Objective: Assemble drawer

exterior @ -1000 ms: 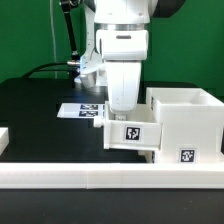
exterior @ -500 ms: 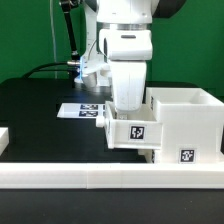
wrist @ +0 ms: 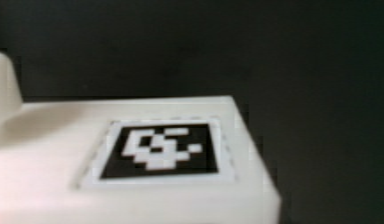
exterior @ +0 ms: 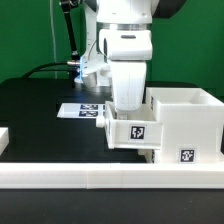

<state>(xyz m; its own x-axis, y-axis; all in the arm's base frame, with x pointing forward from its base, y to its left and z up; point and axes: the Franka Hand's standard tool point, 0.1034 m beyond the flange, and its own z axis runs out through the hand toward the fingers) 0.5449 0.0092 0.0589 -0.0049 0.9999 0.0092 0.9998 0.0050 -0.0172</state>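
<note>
A small white drawer tray (exterior: 135, 132) with a square tag on its front juts out above the black table from the exterior view's left side of the large white casing (exterior: 190, 118). My gripper (exterior: 128, 108) reaches straight down into the tray. Its fingertips are hidden behind the tray wall, and it appears shut behind that wall. In the wrist view a white tagged face (wrist: 162, 150) of a drawer part fills the lower left of the picture, blurred. No fingers show there. A second tray is not in view.
The marker board (exterior: 82, 110) lies flat behind the tray, toward the exterior view's left. A long white rail (exterior: 100, 180) runs along the front edge. A white piece (exterior: 4, 140) shows at the far left edge. A cable (exterior: 45, 70) lies at the back left.
Over the first half second the gripper and the tray shifted slightly toward the casing, to the exterior view's right. Nothing has visibly moved since.
</note>
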